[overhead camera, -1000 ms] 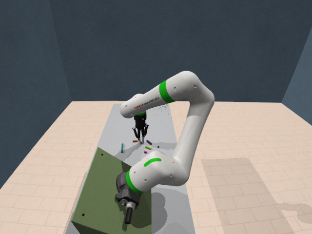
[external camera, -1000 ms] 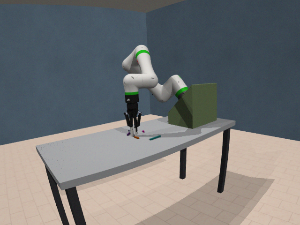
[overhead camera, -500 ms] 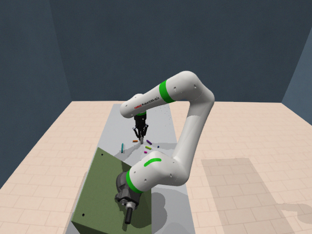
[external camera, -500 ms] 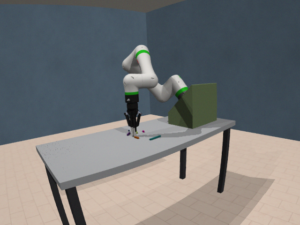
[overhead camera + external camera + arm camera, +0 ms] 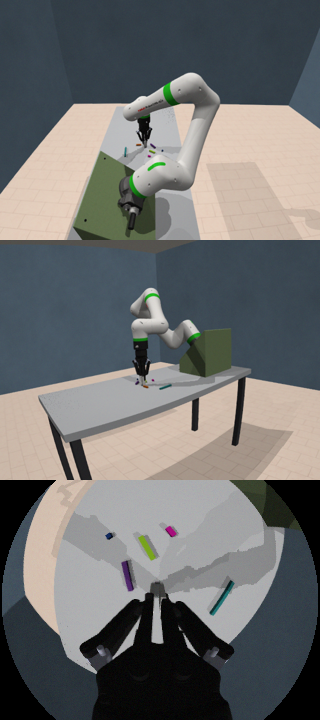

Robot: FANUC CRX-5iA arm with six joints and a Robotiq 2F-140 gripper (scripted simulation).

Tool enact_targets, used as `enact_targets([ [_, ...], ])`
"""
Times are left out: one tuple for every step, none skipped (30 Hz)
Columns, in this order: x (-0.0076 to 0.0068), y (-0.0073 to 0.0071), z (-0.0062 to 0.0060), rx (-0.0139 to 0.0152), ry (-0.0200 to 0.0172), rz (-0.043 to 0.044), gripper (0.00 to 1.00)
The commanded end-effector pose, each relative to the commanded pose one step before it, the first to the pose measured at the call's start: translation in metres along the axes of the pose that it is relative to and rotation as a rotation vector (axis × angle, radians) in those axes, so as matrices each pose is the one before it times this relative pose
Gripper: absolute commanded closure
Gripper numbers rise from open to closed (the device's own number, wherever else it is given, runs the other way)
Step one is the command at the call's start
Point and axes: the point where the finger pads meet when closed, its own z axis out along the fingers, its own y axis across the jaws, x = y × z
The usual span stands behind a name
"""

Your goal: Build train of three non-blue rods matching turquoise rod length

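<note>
The fingers of your gripper [image 5: 145,144] [image 5: 142,382] [image 5: 157,591] are v. narrow, tips down by the table [image 5: 121,124] [image 5: 108,405] [image 5: 210,545]; can't tell if a rod's in there. Your turquoise rod [image 5: 125,151] [image 5: 165,386] [image 5: 222,598] is long, thin, blue-green, flat, well apart from them. Orange rod [image 5: 138,144] [image 5: 145,386] is nr the tips, purple rod [image 5: 153,145] [image 5: 137,382] [image 5: 127,576] on the other side. Lime rod [image 5: 151,151] [image 5: 147,548] & stubby magenta rod [image 5: 149,156] [image 5: 153,380] [image 5: 171,531] lie apart; no train yet.
</note>
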Motion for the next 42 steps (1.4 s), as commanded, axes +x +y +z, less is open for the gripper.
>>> enact_targets([
  [-0.00014,0.00007,-0.00011,-0.00007,-0.00027,0.00002,0.97],
  [0.0,0.0,0.0,0.0,0.0,0.0,0.97],
  [0.0,0.0,0.0,0.0,0.0,0.0,0.97],
  [0.0,0.0,0.0,0.0,0.0,0.0,0.97],
  [0.0,0.0,0.0,0.0,0.0,0.0,0.97],
  [0.0,0.0,0.0,0.0,0.0,0.0,0.97],
  [0.0,0.0,-0.00006,0.0,0.0,0.0,0.97],
  [0.0,0.0,-0.0004,0.00001,0.0,0.0,0.97],
  [0.0,-0.00001,-0.001,0.00001,0.0,0.00001,0.97],
  [0.0,0.0,0.0,0.0,0.0,0.0,0.97],
  [0.0,0.0,0.0,0.0,0.0,0.0,0.97],
  [0.0,0.0,-0.00177,0.0,0.0,0.0,0.97],
  [0.0,0.0,-0.00266,-0.00001,0.0,0.0,0.97],
  [0.0,0.0,-0.00359,0.0,0.0,0.0,0.97],
  [0.0,0.0,-0.00453,0.00001,0.0,0.0,0.97],
  [0.0,0.0,-0.00541,0.0,0.0,0.0,0.97],
  [0.0,0.0,-0.0062,0.0,0.0,0.0,0.97],
  [0.0,-0.00001,-0.00687,0.00001,0.0,0.00001,0.97],
  [0.00001,0.00001,-0.00737,-0.00002,0.0,-0.00001,0.97],
  [-0.00001,-0.00001,-0.00771,0.00002,0.0,0.00001,0.97],
  [0.0,0.00001,-0.00782,-0.00001,0.0,-0.00001,0.97],
  [0.0,-0.00001,-0.00772,0.00001,0.0,0.00001,0.97],
  [0.0,0.0,-0.0074,-0.00001,0.0,-0.00001,0.97],
  [0.0,-0.00001,-0.00687,0.00001,0.0,0.00001,0.97],
  [0.0,0.0,-0.00613,0.0,0.0,0.0,0.97],
  [0.0,0.0,-0.00524,0.0,0.0,0.0,0.97],
  [0.0,0.0,0.0,0.0,0.0,0.0,0.97],
  [0.0,0.0,0.0,0.0,0.0,0.0,0.97],
  [0.0,0.0,-0.00423,0.0,0.0,0.0,0.97],
  [0.0,0.0,-0.00316,0.0,0.0,0.0,0.97],
  [0.0,0.0,-0.00211,0.0,0.0,0.0,0.97],
  [0.0,0.0,-0.00119,-0.00001,0.0,-0.00001,0.97],
  [0.0,0.0,-0.00048,-0.00001,0.0,0.0,0.97],
  [0.0,0.0,-0.00007,0.0,0.0,0.0,0.97],
  [0.0,0.0,0.0,0.0,0.0,0.0,0.97],
  [0.0,0.0,0.0,0.0,0.0,0.0,0.97],
  [0.0,0.0,0.0,0.0,0.0,0.0,0.97],
  [0.0,0.0,0.0,0.0,0.0,0.0,0.97],
  [0.0,0.0,0.0,0.0,0.0,0.0,0.97],
  [0.0,0.0,0.0,0.0,0.0,0.0,0.97],
  [0.0006,0.00026,-0.00008,-0.00002,-0.00002,-0.00474,0.97],
  [0.00353,0.00154,-0.00045,-0.00011,-0.0001,-0.02786,0.97],
])
